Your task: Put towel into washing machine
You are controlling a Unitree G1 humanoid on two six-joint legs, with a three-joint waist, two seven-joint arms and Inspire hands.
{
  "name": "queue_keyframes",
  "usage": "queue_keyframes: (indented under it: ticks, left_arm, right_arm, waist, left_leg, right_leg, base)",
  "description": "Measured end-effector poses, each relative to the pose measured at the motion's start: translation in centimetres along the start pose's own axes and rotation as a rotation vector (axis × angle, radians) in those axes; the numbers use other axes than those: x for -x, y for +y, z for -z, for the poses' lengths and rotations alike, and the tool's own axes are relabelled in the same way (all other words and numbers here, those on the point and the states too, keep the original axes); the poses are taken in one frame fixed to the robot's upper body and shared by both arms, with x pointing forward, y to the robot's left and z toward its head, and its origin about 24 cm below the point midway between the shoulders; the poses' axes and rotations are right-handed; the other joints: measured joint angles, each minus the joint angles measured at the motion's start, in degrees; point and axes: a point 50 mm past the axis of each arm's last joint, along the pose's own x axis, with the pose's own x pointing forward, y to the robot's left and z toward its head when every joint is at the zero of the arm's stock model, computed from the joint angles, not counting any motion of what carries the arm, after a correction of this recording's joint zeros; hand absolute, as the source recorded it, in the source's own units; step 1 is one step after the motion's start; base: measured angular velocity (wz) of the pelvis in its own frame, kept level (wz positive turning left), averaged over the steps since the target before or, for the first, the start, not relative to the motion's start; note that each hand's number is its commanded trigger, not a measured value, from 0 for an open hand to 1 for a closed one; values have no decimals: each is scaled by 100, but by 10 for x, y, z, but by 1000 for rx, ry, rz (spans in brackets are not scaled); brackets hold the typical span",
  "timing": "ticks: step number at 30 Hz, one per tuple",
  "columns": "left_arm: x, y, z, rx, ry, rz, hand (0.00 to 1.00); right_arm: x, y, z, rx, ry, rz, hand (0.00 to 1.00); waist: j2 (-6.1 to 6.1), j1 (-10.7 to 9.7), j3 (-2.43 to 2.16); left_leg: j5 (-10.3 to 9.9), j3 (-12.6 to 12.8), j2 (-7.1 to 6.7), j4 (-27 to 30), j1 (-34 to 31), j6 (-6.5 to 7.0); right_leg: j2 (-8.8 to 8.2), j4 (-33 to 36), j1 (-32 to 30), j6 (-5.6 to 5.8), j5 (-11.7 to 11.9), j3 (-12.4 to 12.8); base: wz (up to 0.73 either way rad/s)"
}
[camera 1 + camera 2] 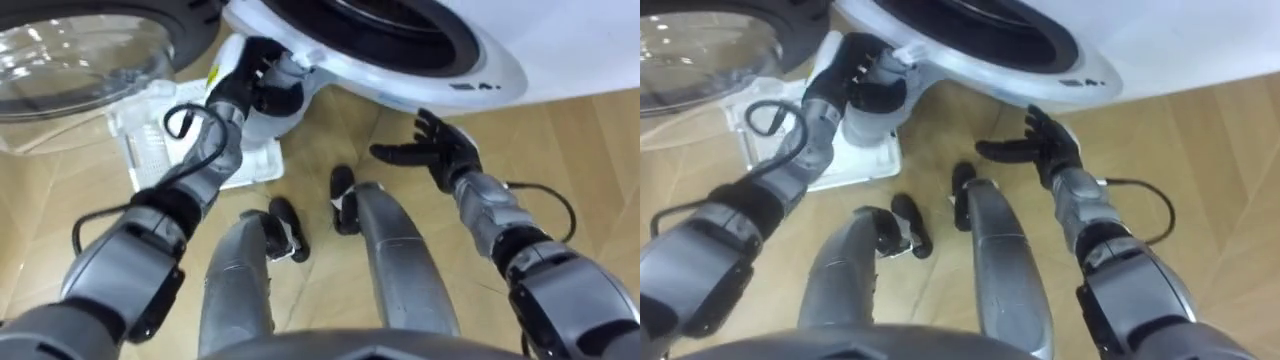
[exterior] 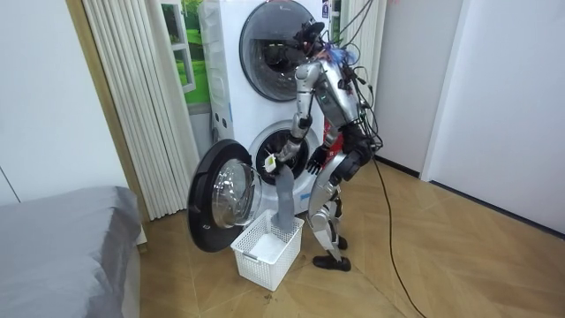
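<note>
- The robot stands close in front of the washing machine (image 1: 487, 72), on the wooden floor. It leans a little toward the open drum mouth (image 2: 269, 152), so the load has only a short way to go.
- The round glass door (image 1: 70, 58) is swung fully out to the robot's left. This leaves the opening free, and no hand is needed to keep the door back.
- The left hand (image 1: 243, 85) is clenched around the upper end of the grey towel (image 2: 284, 200). It holds the towel just in front of the lower rim of the opening.
- The towel hangs down long and loose from this grasp, over the white laundry basket (image 2: 265, 252) on the floor below. Its lower end reaches about the basket's rim; I cannot tell whether it touches the basket.
- I judge that it is held by one end so that the raised end can go first over the rim, while the rest follows by its own weight.
- The right hand (image 1: 440, 152) is released, with the fingers spread, and it holds nothing. It hovers low, beside the front of the machine, well apart from the towel, perhaps ready to push in cloth that slips.
- The towel is not yet inside the drum. The risk I see is that the hanging tail catches on the rim or on the basket.
</note>
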Motion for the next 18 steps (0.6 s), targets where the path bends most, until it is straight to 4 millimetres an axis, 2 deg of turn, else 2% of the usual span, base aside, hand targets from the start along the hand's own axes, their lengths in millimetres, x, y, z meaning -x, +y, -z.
queue_keyframes:
  ticks: [1, 3, 5, 7, 8, 11, 15, 18]
  left_arm:
    - [5, -4, 9, 72, 41, 21, 100]
    - [12, -9, 19, 208, 93, 50, 100]
    - [18, -12, 29, 329, 136, 67, 100]
    - [24, -14, 38, 480, 173, 83, 100]
    - [24, -14, 38, 509, 172, 90, 100]
    - [27, -17, 34, 612, 137, 146, 100]
    - [31, -30, 26, 784, 95, 262, 100]
    - [31, -31, 26, 910, 89, 278, 100]
  right_arm:
    - [0, 5, 0, -1, -9, -23, 0]
    - [2, 10, 2, 10, -16, -47, 0]
    - [2, 15, 8, 38, 3, -61, 0]
    - [5, 17, 17, 96, 26, -90, 0]
    - [6, 17, 18, 106, 29, -96, 0]
    - [8, 17, 22, 140, 42, -124, 0]
    - [9, 24, 19, 169, 22, -183, 0]
    - [9, 25, 18, 169, 16, -202, 0]
  waist:
    - [4, 39, -64]
    - [-3, 64, -123]
    - [-41, 81, -148]
    - [-84, 80, -211]
    - [-107, 78, -225]
    - [-131, 80, -235]
    - [-130, 100, -235]
    - [-127, 118, -236]
  left_leg:
    - [1, -5, 4, -26, 54, -2]
    - [30, -1, -4, -120, 155, 14]
    - [35, 6, -15, -177, 323, 17]
    - [52, 3, -37, -281, 454, 35]
    - [72, 3, -53, -310, 455, 40]
    - [108, 2, -67, -346, 420, 62]
    - [127, 0, -63, -395, 405, 90]
    - [127, -3, -56, -395, 402, 89]
  right_leg:
    - [0, -33, 71, 1, -1, -20]
    - [-20, -100, 190, 11, 9, -56]
    - [-27, -138, 354, 17, 12, -61]
    - [-34, -233, 490, 32, 42, -70]
    - [-46, -250, 489, 37, 54, -72]
    - [-67, -307, 475, 61, 115, -92]
    - [-65, -425, 497, 75, 171, -142]
    - [-69, -440, 502, 75, 171, -170]
  base:
    - [0]
    - [10]
    - [5]
    - [0]
    - [7]
    - [3]
    - [0]
    - [0]
